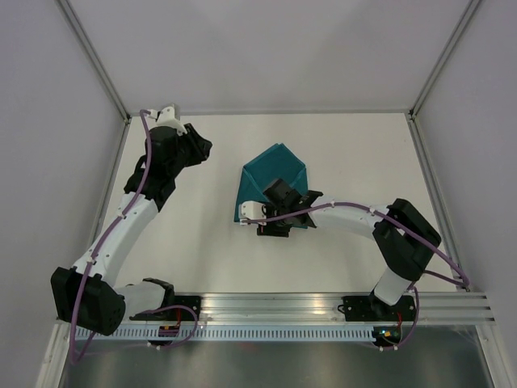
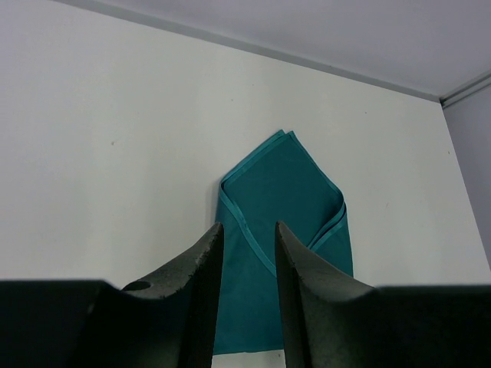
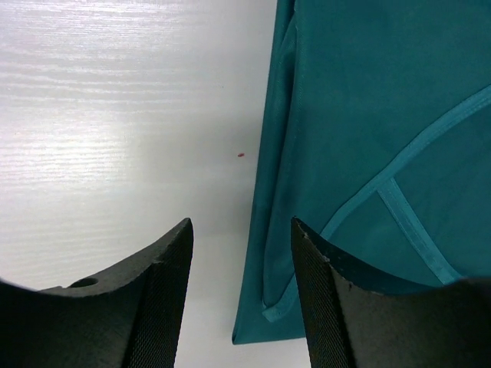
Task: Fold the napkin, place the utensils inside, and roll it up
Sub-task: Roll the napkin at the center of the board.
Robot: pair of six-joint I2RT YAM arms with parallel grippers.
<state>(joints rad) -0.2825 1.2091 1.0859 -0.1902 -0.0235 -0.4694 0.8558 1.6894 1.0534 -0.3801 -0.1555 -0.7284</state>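
Observation:
The teal napkin (image 1: 276, 170) lies folded into a pointed envelope shape at the middle of the white table. It also shows in the left wrist view (image 2: 288, 199) and in the right wrist view (image 3: 368, 115), where its flaps overlap with hemmed edges. No knife shows in any view. My right gripper (image 1: 273, 212) hangs low over the napkin's near part, open and empty (image 3: 241, 222), its jaws astride the cloth's side edge near a corner. My left gripper (image 1: 202, 149) is to the left of the napkin, apart from it, open and empty (image 2: 248, 226).
White enclosure walls stand around the table (image 1: 355, 153) on the left, far and right sides. A metal rail (image 1: 323, 303) with the arm bases runs along the near edge. The right arm's cable (image 1: 347, 206) arcs over the table right of the napkin.

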